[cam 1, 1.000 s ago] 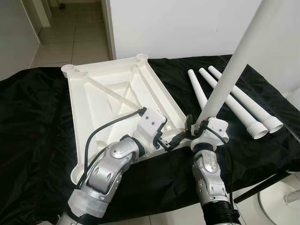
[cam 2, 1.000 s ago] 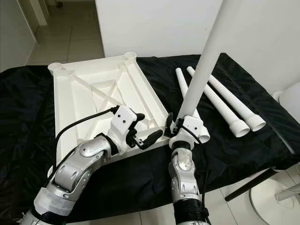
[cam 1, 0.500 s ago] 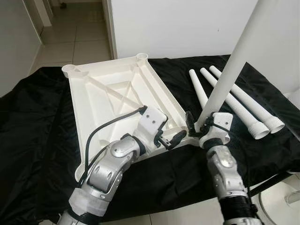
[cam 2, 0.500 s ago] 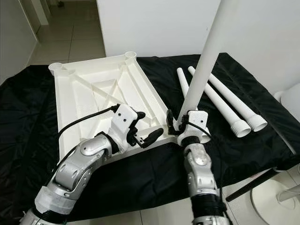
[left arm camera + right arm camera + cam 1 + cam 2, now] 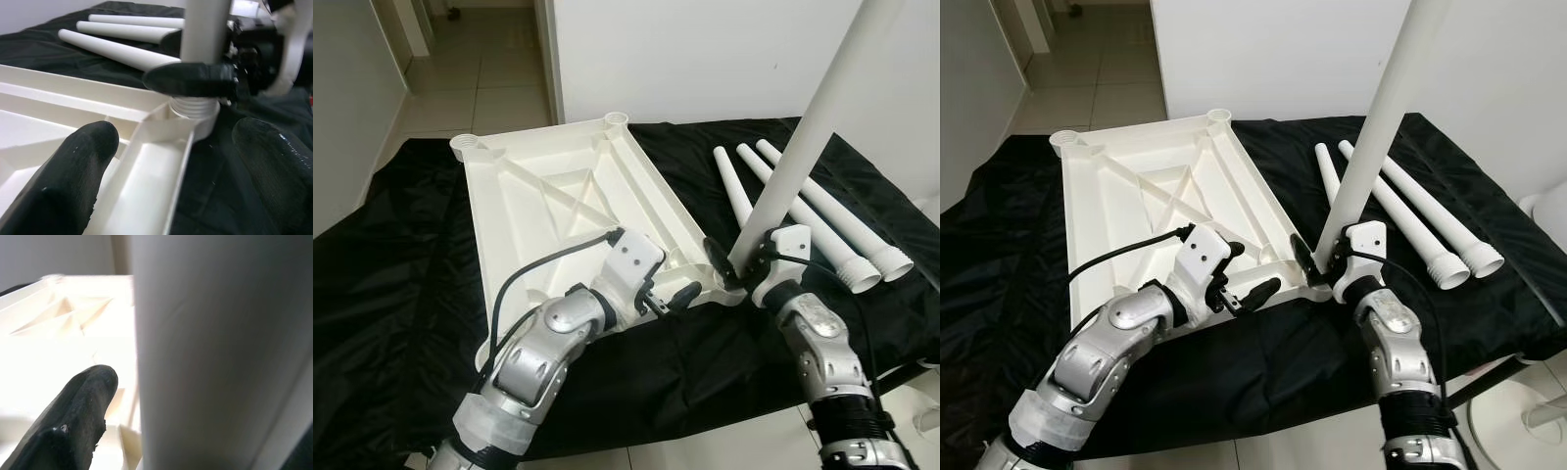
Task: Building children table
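Standing close to the robot, I see its two silver arms reach out over a desk (image 5: 391,294) with a black cloth on it. The left end effector (image 5: 677,299) rests at the near edge of the white table top (image 5: 538,206), which lies upside down on the cloth. Its two black fingers are spread apart and hold nothing; one is over the inside of the table top and one is over the cloth, with the rim between them.

Just beside it, the right end effector (image 5: 1324,262) has its fingers open around the bottom of a long white leg (image 5: 803,137). This leg stands almost straight up. Its ribbed end sits in the round corner socket (image 5: 198,115) at the near right corner of the table top. I cannot tell if it is pushed all the way in.

Farther back, three more legs (image 5: 1400,211) lie side by side on the cloth, to the right of the table top. At the far end, two round sockets (image 5: 617,118) wait with nothing in them.

So the job looks like it has only just begun. One leg is going in, and three are left to do.
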Controlling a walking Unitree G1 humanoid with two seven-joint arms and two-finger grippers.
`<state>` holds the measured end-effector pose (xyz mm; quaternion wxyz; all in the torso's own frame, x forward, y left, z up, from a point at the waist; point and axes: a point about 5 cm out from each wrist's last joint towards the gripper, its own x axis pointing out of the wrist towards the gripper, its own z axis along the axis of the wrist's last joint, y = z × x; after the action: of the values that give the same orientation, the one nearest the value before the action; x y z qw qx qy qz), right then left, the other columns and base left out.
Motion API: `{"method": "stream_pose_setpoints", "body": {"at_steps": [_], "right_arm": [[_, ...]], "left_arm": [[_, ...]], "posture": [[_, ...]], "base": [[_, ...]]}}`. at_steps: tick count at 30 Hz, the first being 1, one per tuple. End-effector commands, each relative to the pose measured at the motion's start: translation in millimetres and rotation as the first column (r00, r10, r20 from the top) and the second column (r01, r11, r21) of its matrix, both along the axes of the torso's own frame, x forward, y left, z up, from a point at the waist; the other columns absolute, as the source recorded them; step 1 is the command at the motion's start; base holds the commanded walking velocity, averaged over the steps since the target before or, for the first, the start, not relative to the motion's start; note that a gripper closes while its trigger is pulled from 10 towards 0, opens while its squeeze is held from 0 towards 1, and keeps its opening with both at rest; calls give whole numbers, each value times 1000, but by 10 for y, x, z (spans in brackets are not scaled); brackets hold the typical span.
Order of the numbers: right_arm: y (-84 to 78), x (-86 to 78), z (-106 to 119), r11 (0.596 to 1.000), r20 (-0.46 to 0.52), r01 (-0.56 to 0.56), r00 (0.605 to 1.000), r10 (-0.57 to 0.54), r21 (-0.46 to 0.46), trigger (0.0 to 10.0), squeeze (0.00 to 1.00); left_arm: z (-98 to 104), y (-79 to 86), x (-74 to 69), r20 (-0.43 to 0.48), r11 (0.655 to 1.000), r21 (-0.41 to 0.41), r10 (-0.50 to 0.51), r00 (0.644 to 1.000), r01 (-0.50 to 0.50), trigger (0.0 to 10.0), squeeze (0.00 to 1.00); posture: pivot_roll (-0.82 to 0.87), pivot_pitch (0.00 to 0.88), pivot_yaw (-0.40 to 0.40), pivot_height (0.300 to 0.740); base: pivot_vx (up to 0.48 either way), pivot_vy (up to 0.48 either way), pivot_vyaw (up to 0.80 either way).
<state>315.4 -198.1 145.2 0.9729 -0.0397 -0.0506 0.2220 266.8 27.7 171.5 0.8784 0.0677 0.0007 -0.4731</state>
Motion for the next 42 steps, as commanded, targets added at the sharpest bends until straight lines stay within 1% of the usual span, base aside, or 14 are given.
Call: {"method": "stream_pose_setpoints", "body": {"at_steps": [1, 7, 8, 13, 14, 16, 17, 18, 19, 20, 34, 35, 39, 42], "right_arm": [[-42, 31, 8, 998, -24, -57, 998, 56, -19, 10000, 0], [-117, 74, 32, 995, -30, -82, 996, 80, -63, 10000, 0], [-167, 101, 37, 992, -38, -93, 995, 90, -83, 9373, 0], [-184, 110, 37, 991, -40, -95, 995, 92, -92, 9373, 0], [-205, 122, 31, 990, -48, -101, 994, 97, -99, 6275, 0], [-205, 122, 31, 990, -48, -101, 994, 97, -99, 6275, 0], [-219, 132, 23, 989, -53, -104, 994, 99, -104, 4235, 0], [-227, 141, 14, 988, -58, -113, 993, 107, -105, 1216, 0], [-227, 141, 14, 988, -58, -113, 993, 107, -105, 1216, 0], [-234, 147, 6, 987, -62, -117, 992, 111, -107, 0, 0], [-256, 108, -132, 995, -101, -89, 991, 85, -43, 0, 0], [-226, 94, -151, 998, -101, -68, 993, 66, -15, 10000, 0], [-183, 79, -169, 999, -100, -38, 994, 39, 18, 10000, 0], [-152, 86, -190, 999, -110, 37, 993, -35, 16, 10000, 0]], "left_arm": [[-44, -27, -44, 8, 998, 25, -60, 998, 60, 10000, 0], [-62, -22, -32, 15, 998, 34, -43, 999, 43, 10000, 0], [-68, -24, -25, 20, 999, 39, -33, 999, 32, 10000, 0], [-69, -26, -23, 22, 999, 40, -30, 999, 29, 10000, 0], [-69, -33, -28, 24, 999, 41, -30, 999, 29, 10000, 0], [-69, -33, -28, 24, 999, 41, -30, 999, 29, 10000, 0], [-69, -39, -32, 27, 999, 42, -30, 999, 29, 10000, 0], [-68, -43, -35, 30, 999, 43, -30, 999, 28, 10000, 0], [-68, -43, -35, 30, 999, 43, -30, 999, 28, 10000, 0], [-67, -44, -36, 34, 999, 44, -29, 999, 28, 10000, 0], [-59, -38, -38, 48, 998, 48, -31, 998, 29, 10000, 0], [-58, -42, -38, 50, 998, 48, -32, 998, 30, 10000, 0], [-57, -49, -38, 53, 998, 47, -34, 998, 31, 10000, 0], [-58, -55, -39, 55, 998, 46, -34, 998, 32, 10000, 0]], "posture": [[-53, 11, 1, 740], [-53, 10, 2, 740], [-51, 8, 0, 740], [-51, 8, 0, 740], [-47, 0, 0, 740], [-47, 0, 0, 740], [-47, 0, 1, 740], [-45, 0, 0, 740], [-45, 0, 0, 740], [-44, 0, 0, 740], [-45, 0, 3, 740], [-48, 0, 2, 740], [-49, 0, 1, 740], [-52, 0, -4, 740]], "base": [[0, 0, 0], [0, 0, 0], [0, 0, 0], [0, 0, 0], [0, 0, 0], [0, 0, 0], [0, 0, 0], [0, 0, 0], [0, 0, 0], [0, 0, 0], [0, 0, 0], [0, 0, 0], [0, 0, 0], [0, 0, 0]]}}
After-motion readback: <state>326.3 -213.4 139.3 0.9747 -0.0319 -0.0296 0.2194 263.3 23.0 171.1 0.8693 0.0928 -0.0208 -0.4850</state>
